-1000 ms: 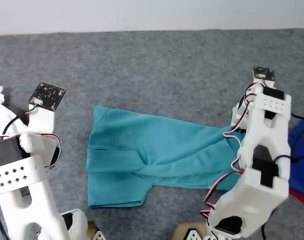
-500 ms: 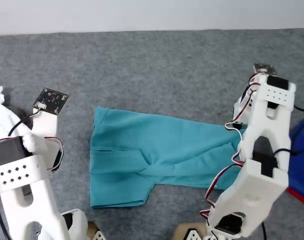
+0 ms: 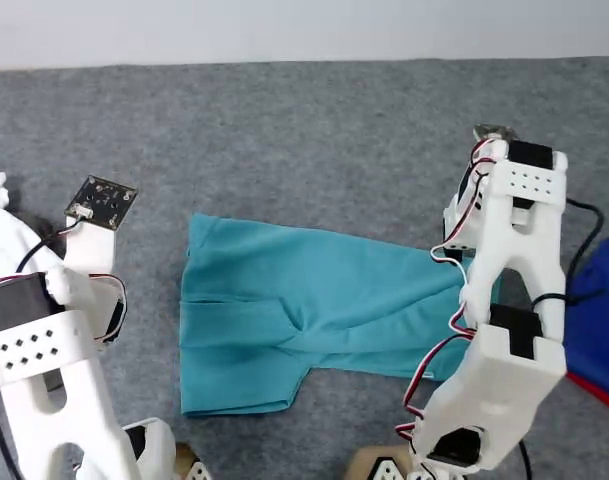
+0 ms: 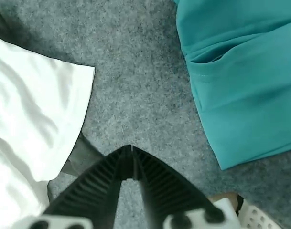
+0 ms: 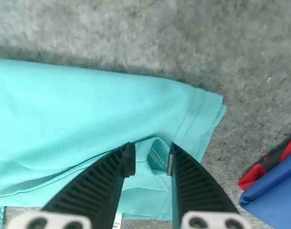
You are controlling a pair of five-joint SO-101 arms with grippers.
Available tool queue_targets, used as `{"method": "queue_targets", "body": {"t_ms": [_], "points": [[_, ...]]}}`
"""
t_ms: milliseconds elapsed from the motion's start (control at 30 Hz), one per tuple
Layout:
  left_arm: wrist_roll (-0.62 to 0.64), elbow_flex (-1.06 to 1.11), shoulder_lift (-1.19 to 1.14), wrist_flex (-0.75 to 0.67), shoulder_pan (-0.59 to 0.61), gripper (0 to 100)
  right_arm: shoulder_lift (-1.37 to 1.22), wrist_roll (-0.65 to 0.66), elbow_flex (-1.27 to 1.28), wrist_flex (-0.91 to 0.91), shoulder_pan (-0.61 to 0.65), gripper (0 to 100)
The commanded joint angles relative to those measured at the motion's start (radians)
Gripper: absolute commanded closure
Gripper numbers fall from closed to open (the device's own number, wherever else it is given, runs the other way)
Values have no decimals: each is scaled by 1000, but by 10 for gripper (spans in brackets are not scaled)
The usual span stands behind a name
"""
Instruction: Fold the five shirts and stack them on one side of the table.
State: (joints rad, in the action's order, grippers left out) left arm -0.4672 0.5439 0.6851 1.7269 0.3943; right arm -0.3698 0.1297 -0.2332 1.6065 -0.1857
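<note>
We see a teal shirt (image 3: 304, 300) lying on the grey table (image 3: 314, 130), near the middle. It is spread out wide, with some folds across it, and one corner sticks out toward the arms. The right arm (image 3: 509, 320) stands over the end of the shirt on its own side. The right fingers (image 5: 128, 157) are a little apart, just above that end of the shirt and close to its hem, and we see teal cloth in the gap between them. We cannot tell if they touch the cloth. Near that end lies a blue cloth (image 5: 274, 186) with a red edge, at the side of the table. The left arm (image 3: 44, 370) stands off the other end of the shirt. The left fingers (image 4: 132, 151) are pressed together with nothing in them, over bare table. On one side of them lies a white shirt (image 4: 30, 119) and on the other side the teal shirt, and they touch neither one
</note>
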Motion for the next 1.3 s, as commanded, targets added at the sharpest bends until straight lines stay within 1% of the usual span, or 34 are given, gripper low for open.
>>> {"method": "queue_targets", "body": {"t_ms": [0,267,500,633,833,1000,1133,1267], "points": [[6,-10,20,8,5,997,65,11,-34,28,5,883],[6,-10,20,9,2,997,44,8,80,-1,28,887],[6,-10,20,9,0,997,-15,5,91,1,50,890],[6,-8,20,9,2,997,-16,6,91,12,42,973],[6,-8,20,9,2,997,-18,5,92,15,41,979],[6,-8,20,9,2,997,33,14,92,99,39,987],[6,-10,20,9,0,997,136,106,117,156,5,988],[6,-10,20,9,0,997,223,204,196,183,-62,988]]}}
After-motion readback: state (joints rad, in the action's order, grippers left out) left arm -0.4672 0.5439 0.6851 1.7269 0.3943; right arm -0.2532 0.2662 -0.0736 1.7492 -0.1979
